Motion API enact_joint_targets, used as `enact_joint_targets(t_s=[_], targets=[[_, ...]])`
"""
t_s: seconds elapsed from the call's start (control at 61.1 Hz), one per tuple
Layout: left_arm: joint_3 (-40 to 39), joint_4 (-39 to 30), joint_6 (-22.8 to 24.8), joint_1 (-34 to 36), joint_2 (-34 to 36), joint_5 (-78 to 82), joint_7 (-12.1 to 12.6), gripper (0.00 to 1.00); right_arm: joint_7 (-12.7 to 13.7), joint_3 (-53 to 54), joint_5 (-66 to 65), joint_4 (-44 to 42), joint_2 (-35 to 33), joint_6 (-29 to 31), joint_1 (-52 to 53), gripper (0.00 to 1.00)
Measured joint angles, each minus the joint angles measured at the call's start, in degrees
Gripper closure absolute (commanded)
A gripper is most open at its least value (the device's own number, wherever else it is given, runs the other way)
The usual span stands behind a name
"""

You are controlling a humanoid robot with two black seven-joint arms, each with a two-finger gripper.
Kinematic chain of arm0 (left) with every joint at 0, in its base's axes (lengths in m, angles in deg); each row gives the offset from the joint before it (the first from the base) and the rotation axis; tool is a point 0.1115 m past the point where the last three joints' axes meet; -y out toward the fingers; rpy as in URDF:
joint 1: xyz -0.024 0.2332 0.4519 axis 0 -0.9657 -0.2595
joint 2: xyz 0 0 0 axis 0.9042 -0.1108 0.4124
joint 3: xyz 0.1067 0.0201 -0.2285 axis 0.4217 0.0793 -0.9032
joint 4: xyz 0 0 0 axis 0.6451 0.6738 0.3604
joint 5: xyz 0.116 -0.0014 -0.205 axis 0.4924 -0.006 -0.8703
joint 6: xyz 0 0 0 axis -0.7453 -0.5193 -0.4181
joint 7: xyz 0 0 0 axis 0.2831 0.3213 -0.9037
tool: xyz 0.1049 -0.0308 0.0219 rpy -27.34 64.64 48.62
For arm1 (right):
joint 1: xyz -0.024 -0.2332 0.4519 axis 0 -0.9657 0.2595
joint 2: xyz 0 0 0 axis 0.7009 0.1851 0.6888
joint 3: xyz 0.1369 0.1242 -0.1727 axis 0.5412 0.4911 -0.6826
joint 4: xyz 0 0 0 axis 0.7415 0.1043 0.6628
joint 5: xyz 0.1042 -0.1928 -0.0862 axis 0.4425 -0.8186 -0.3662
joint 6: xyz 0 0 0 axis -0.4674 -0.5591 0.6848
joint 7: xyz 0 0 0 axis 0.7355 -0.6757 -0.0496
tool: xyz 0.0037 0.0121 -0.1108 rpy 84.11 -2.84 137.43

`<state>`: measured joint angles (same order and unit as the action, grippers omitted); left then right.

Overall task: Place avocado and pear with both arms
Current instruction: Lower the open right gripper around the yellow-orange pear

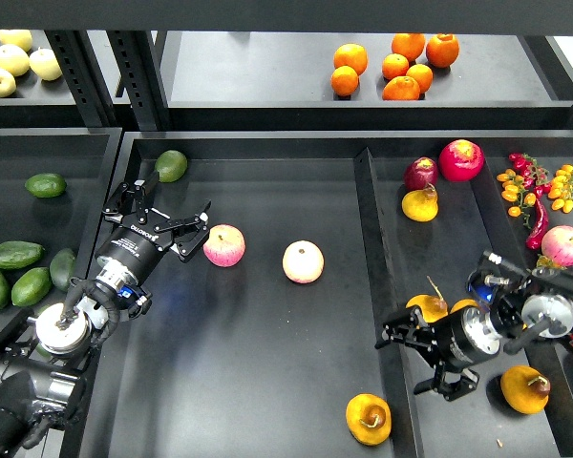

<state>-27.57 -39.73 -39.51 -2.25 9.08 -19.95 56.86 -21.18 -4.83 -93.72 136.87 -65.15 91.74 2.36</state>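
While claws gape, pear (368, 419) rests on black tray (267, 382).

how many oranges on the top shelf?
7, all clustered on the upper shelf: two at left, five at right. One more may hide behind these.

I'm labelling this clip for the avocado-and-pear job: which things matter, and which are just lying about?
Job: avocado, pear, left tool, right tool.
Lying about: pink apples, oranges, rounder green avocado, chillies.
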Motion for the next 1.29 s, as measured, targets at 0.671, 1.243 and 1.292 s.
enact_joint_targets(t_s=[0.671,1.243,1.292], targets=[[-0.08,0.13,0.0,-0.01,0.0,0.0,0.0,0.01,0.0,-1.24,0.1,1.15,2.08,0.0,-2.77,0.01],[0.01,0.05,0.0,-0.27,0.0,0.0,0.02,0.01,0.0,-1.36,0.08,1.36,2.18,0.0,-4.26,0.14],[0.01,0.05,0.0,-0.27,0.0,0.0,0.03,0.01,0.0,-1.36,0.04,1.34,2.18,0.0,-4.27,0.14]])
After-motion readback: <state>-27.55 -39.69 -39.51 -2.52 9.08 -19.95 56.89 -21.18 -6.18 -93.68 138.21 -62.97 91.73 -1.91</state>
